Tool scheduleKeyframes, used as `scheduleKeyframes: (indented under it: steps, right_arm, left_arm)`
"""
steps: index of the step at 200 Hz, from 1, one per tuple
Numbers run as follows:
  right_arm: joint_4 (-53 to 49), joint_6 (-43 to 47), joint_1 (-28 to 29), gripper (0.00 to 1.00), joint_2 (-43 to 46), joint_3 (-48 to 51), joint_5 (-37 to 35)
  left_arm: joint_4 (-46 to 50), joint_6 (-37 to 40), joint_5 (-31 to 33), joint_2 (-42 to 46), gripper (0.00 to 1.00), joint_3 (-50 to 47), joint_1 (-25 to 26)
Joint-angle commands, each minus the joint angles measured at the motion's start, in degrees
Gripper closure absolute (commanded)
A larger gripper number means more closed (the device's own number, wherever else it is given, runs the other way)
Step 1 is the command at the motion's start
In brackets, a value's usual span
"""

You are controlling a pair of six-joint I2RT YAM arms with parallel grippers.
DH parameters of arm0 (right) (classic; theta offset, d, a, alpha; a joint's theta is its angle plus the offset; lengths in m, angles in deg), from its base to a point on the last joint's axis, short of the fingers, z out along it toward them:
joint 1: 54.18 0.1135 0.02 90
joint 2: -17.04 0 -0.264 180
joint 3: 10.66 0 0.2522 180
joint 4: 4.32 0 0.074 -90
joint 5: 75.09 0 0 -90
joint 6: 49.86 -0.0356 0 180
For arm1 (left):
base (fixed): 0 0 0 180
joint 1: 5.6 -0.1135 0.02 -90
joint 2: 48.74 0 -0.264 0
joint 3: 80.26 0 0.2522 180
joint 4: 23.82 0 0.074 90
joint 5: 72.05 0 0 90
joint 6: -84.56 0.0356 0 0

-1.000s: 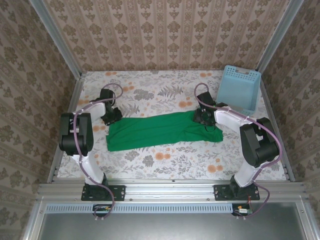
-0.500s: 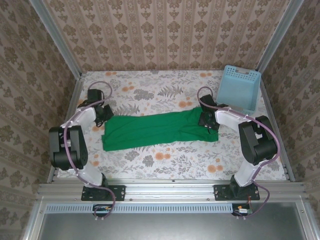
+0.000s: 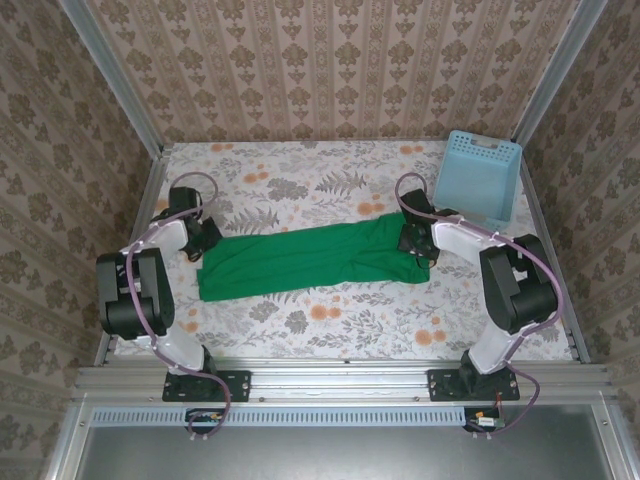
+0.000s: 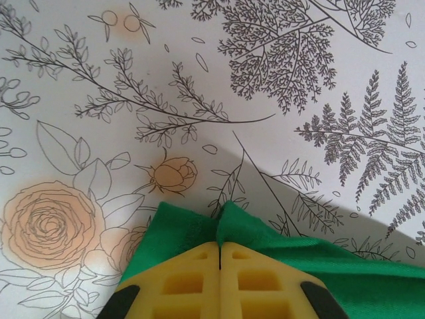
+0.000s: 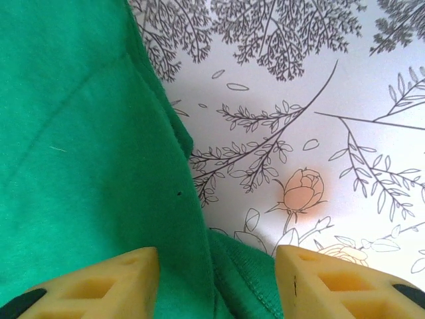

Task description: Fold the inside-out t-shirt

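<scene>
Because the left end effector (image 4: 220, 247) is clamped on only a corner of the inside-out t-shirt (image 3: 300, 260), stretched across the bench (image 3: 330, 320), a hard pull could slip it free. Jaws of the right end effector (image 5: 217, 262) stand apart astride a hem, clear at the wrist; the top view shows the whole garment.

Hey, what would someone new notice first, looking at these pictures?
The bright green t-shirt catches the eye, stretched in a long band across the middle of the flowered table. The left pincer is shut on its left corner, while the right pincer stands open over its right end. A light blue basket sits at the far right corner.
</scene>
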Motion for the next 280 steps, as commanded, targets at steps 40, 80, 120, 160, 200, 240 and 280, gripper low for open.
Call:
scheduleKeyframes:
  steps: [40,80,120,160,200,240,280]
  right_arm:
    - [-1.99,2.92,-1.71,0.45,-9.62,-8.39,4.62]
    - [-3.09,3.57,-0.81,0.55,-12.80,-11.14,6.81]
    - [-5.16,3.83,-1.36,0.99,-12.99,-11.20,5.16]
    - [-7.00,0.32,-2.41,1.00,-8.64,-8.35,-4.52]
    - [-5.09,1.43,-3.58,1.00,-7.39,-6.38,-2.87]
    - [-3.21,4.29,-3.40,1.00,-7.35,-8.10,2.22]
    - [-7.10,7.26,-3.88,0.68,-5.00,-9.97,0.40]
  left_arm:
    - [-0.43,-0.31,-1.00,-0.73,1.00,0.62,-0.40]
    - [-0.54,-0.53,-1.00,-0.48,1.00,0.63,-0.69]
    - [-0.76,-1.14,-0.98,1.38,1.00,-0.28,-2.51]
    - [-0.22,-1.19,-0.25,2.98,1.00,-1.20,-4.72]
    - [-1.06,-0.95,-2.32,1.64,1.00,-0.99,-5.58]
    - [1.97,1.29,-4.60,-3.81,0.89,3.95,-3.12]
    - [9.57,0.30,3.94,-2.48,0.59,7.34,-3.65]
